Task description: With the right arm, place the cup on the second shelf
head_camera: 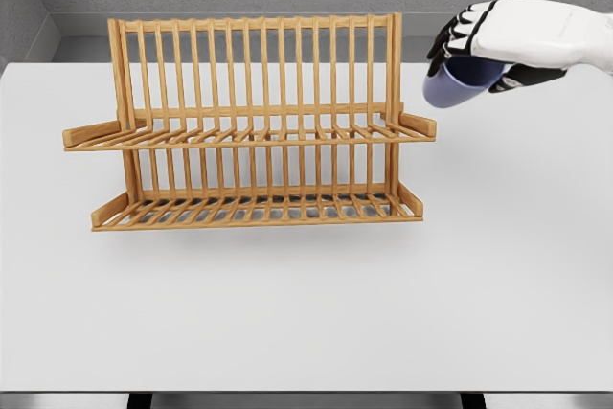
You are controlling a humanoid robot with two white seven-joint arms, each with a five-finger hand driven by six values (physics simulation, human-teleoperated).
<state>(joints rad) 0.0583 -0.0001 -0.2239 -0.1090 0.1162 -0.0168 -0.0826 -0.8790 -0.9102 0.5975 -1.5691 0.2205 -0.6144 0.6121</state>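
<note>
In the head view, the right arm enters from the upper right edge, and only its white forearm and the back of the right hand [498, 37] can be seen; the rest of the arm is cut off by the frame. The hand's black fingers are curled around a blue-lavender cup [458, 82], so much of the cup's upper side is covered and only its lower body and part of the dark inside show. Whether the cup has a handle cannot be made out. The cup is tilted, its mouth turned up toward the hand, and it is held in the air just to the right of the rack's upper right corner, a little above the level of the second shelf [249, 133], not touching the wood.

The wooden dish rack [254, 122] stands on the white table [306, 304], with a slatted back, an upper shelf and a lower shelf [257, 210], both holding nothing. The rear posts stand in plain view on either side of the slats. Two dark legs of the table peek out at the bottom edge.

No writing, label or brand mark is readable on the cup, the rack or the hand.
</note>
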